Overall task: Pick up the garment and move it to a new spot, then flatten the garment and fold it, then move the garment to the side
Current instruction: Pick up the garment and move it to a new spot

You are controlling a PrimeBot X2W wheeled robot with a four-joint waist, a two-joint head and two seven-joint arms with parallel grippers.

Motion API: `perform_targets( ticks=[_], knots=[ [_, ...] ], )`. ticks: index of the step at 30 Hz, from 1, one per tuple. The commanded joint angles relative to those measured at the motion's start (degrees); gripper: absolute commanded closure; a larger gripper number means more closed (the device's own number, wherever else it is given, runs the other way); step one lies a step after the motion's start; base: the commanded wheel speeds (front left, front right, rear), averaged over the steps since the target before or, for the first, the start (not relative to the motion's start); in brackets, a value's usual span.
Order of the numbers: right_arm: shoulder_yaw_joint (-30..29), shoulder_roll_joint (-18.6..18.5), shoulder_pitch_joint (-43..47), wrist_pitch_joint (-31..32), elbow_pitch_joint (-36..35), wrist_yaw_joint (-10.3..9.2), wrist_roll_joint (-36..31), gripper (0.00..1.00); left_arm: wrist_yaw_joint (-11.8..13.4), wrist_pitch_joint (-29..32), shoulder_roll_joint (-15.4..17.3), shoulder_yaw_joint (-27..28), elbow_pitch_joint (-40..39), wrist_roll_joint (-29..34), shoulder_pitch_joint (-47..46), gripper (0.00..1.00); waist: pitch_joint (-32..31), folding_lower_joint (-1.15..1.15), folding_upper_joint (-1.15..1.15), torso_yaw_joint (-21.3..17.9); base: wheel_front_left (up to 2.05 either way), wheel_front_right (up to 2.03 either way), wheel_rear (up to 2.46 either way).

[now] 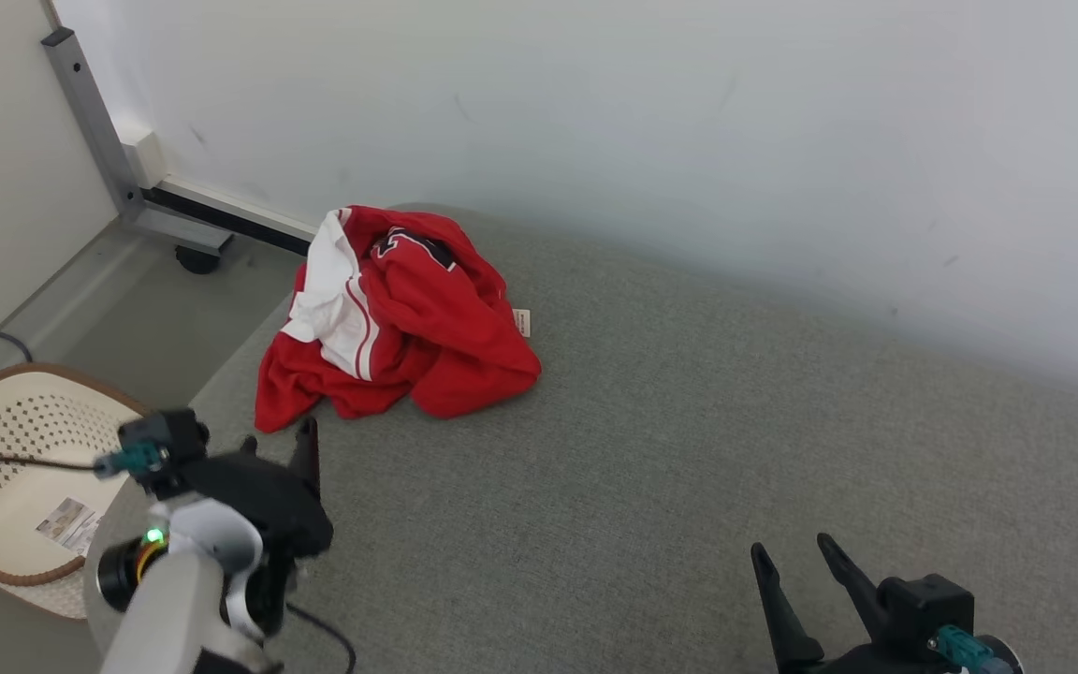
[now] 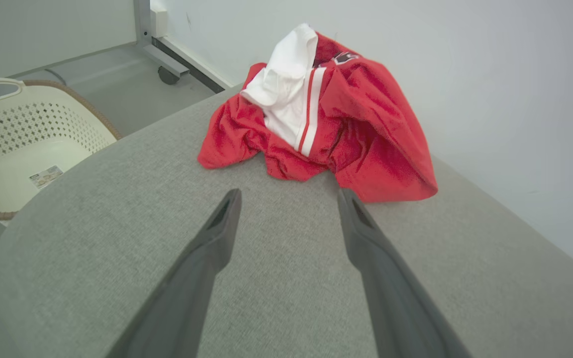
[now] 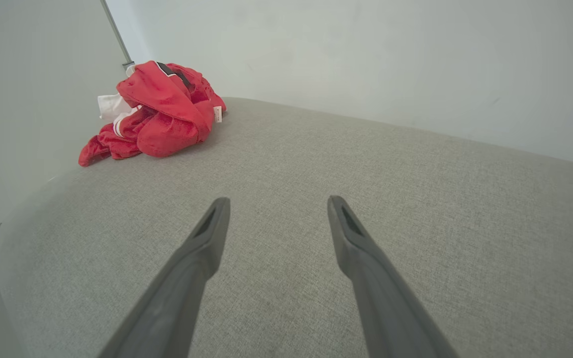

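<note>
Trouble could start with the grab. The red and white garment lies in a bunched heap on the grey surface, at the corner nearest the basket and close to the edge on the basket's side. The left jaws hang over the basket's end of the surface, spread wide with nothing in them, pointing at the heap. The right jaws are spread and bare too, far from the basket.

If the left jaws pinch only one thin fold, the cloth may slip out or drag along in a lump. If they push and do not pinch, the heap may slide off the edge toward the basket. The layers look tangled, so a sleeve may stay hidden and make flattening hard.
</note>
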Motion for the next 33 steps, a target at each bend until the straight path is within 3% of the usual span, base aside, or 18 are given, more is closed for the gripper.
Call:
perform_targets(
  ticks=[1,7,15,23,27,28,29,30,33],
  knots=[
    [-0.11,-0.09,-0.05,0.87,-1.52,0.20,-1.10,0.00,0.20,1.24,-0.11,0.60,1.13,-1.32,-3.61,0.00,4.50,-0.01,-0.01,-4.91,0.00,0.00,0.00],
    [-0.87,-0.09,-0.23,5.46,-8.55,0.20,-5.07,0.00,2.16,8.62,1.62,2.78,6.86,-4.89,-16.04,0.00,11.21,-0.01,-0.01,-11.20,0.00,0.00,0.00],
    [0.08,-0.08,-1.23,8.67,-15.29,0.20,-6.98,0.00,4.19,13.38,4.56,3.96,13.17,-6.20,-26.14,0.00,17.70,-0.01,-0.01,-16.45,0.00,0.00,0.00],
    [1.48,-0.05,-1.59,8.98,-16.47,0.20,-7.50,0.00,7.14,13.42,7.87,3.88,17.16,-4.92,-28.49,0.00,19.93,-0.01,-0.01,-18.94,0.00,0.00,0.00],
    [1.92,-0.05,-1.16,9.31,-16.60,0.20,-7.54,0.00,6.62,11.47,8.83,4.78,17.98,-5.76,-28.15,0.00,19.65,-0.01,-0.01,-20.03,0.00,0.00,0.00],
    [1.85,-0.05,-1.08,9.29,-16.72,0.20,-7.56,0.00,6.41,10.71,9.09,4.48,18.01,-5.38,-27.99,0.51,19.52,-0.01,-0.01,-20.13,0.00,0.00,0.00],
    [1.69,-0.04,-1.10,9.37,-16.74,0.20,-7.61,0.00,5.98,9.54,9.13,4.22,17.81,-5.11,-27.84,0.86,19.27,-0.01,-0.01,-20.11,0.00,0.00,0.00],
    [1.56,-0.05,-1.12,9.53,-16.74,0.20,-7.67,0.00,5.73,8.98,9.14,3.88,17.82,-4.89,-27.73,1.00,18.98,-0.01,-0.01,-20.05,0.00,0.00,0.00],
    [1.62,-0.04,-1.06,9.55,-15.98,0.20,-7.52,0.00,4.72,6.73,9.14,3.28,17.97,-4.45,-27.12,1.00,16.96,-0.01,-0.01,-19.89,0.00,0.00,0.00]
  ],
)
